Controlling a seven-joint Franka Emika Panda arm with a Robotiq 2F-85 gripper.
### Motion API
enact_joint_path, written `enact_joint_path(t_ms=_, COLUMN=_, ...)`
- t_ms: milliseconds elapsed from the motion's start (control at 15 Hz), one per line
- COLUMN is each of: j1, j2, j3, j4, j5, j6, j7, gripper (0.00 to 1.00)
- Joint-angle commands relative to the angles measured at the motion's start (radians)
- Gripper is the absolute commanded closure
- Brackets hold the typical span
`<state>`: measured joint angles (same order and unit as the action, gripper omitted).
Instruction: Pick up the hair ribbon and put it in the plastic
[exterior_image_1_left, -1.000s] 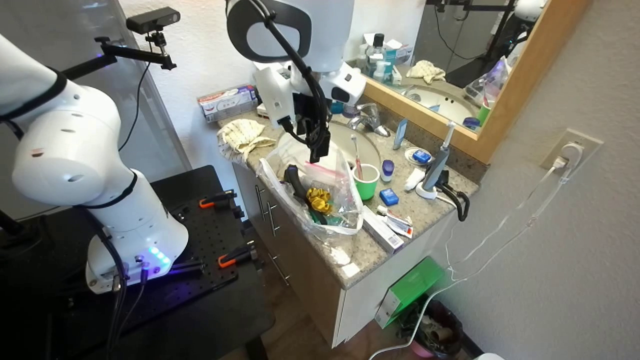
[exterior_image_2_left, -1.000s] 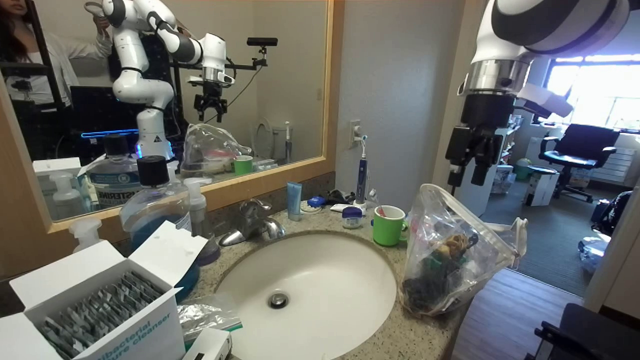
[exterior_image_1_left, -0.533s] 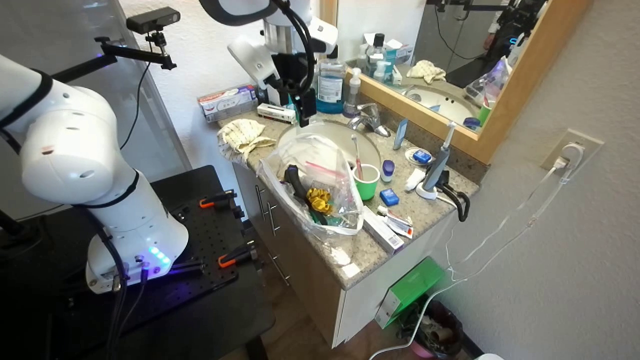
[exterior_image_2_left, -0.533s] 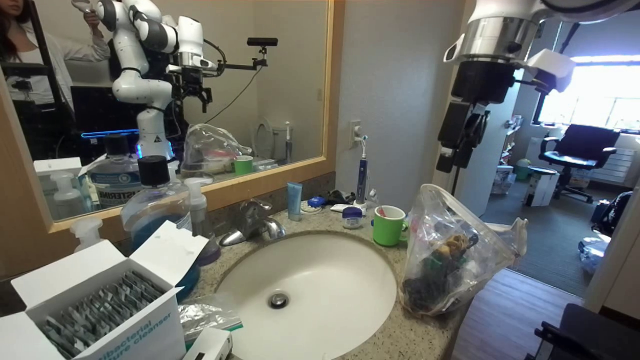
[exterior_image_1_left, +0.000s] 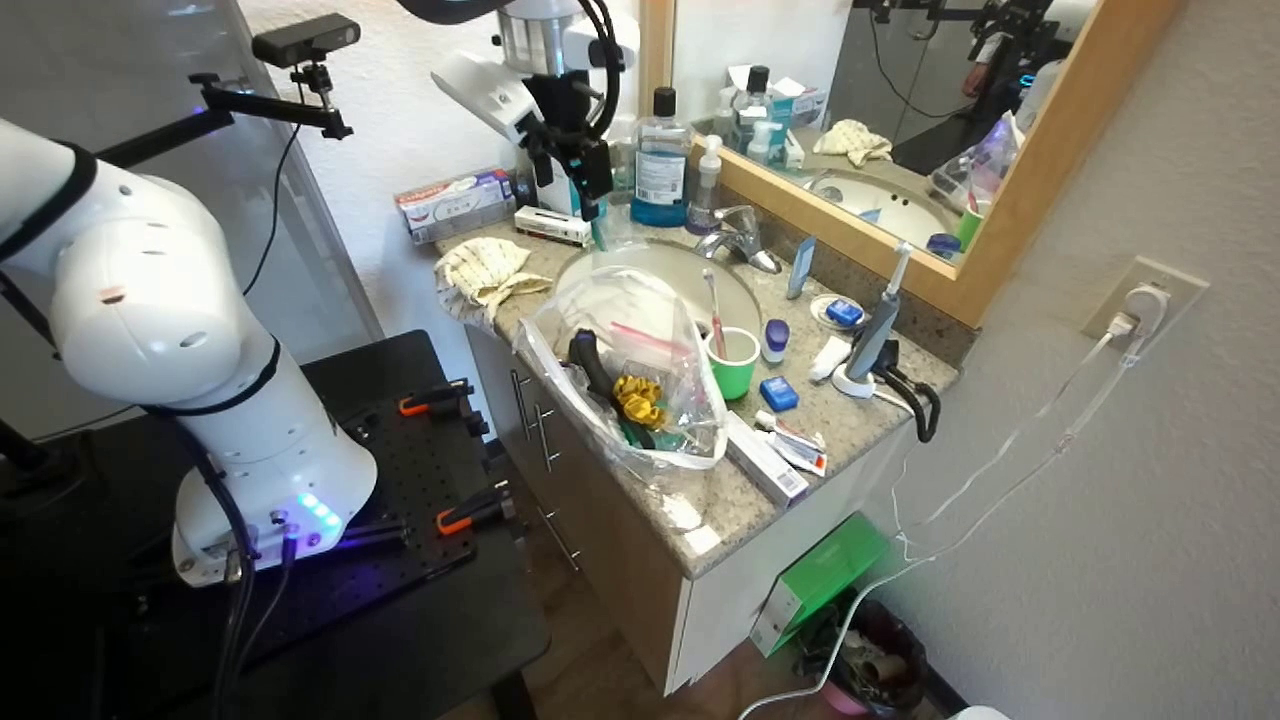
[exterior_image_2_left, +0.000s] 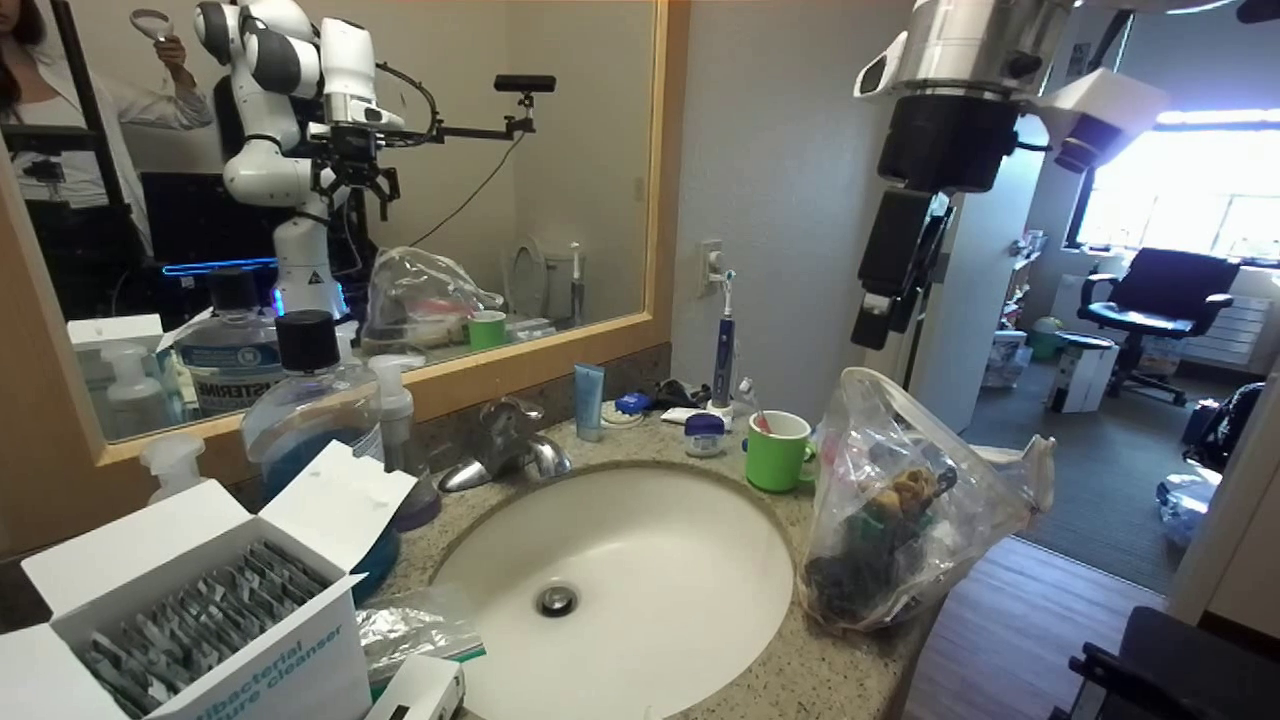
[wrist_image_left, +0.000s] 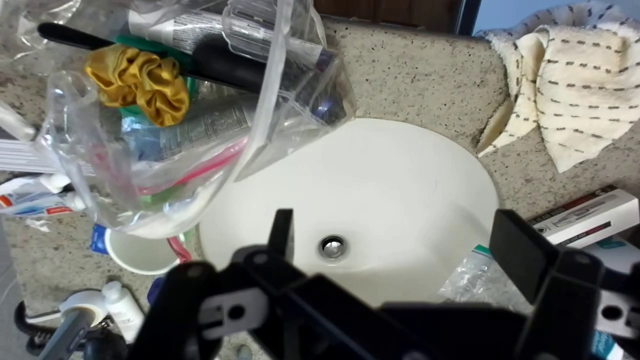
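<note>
The hair ribbon, a gold satin scrunchie, lies among dark items inside a large open clear plastic bag. The ribbon shows in both exterior views (exterior_image_1_left: 638, 400) (exterior_image_2_left: 908, 490) and in the wrist view (wrist_image_left: 142, 82). The bag's pale rim (exterior_image_1_left: 690, 461) faces up at the counter's front edge; the bag also shows in an exterior view (exterior_image_2_left: 850, 420) and in the wrist view (wrist_image_left: 269, 95). My gripper (exterior_image_1_left: 567, 196) is open and empty, high over the sink, apart from the bag. In the wrist view its fingers (wrist_image_left: 393, 215) stand wide apart. A smaller zip bag (wrist_image_left: 472, 275) with a green seal lies near the right finger.
A green cup (exterior_image_1_left: 733, 374) with a toothbrush stands against the bag. The faucet (exterior_image_1_left: 738, 240), a mouthwash bottle (exterior_image_1_left: 660, 180) and the mirror frame (exterior_image_1_left: 850, 238) line the back. A cloth (exterior_image_1_left: 488, 268) and an open white box (exterior_image_2_left: 290, 640) stand on the counter.
My gripper has risen and moved away from above the large bag, toward the mouthwash bottle end of the sink. The bag and the ribbon have not moved.
</note>
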<state>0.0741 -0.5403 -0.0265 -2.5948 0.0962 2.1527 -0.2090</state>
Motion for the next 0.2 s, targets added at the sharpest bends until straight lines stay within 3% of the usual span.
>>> enact_joint_path(t_ms=0, j1=0.002, j2=0.0, j3=-0.005, j4=0.002, j5=-0.001, j6=-0.002, j7=0.001, gripper=0.0)
enact_joint_path(t_ms=133, j1=0.001, j2=0.0, j3=-0.01, j4=0.002, j5=-0.001, j6=-0.003, j7=0.001, gripper=0.0)
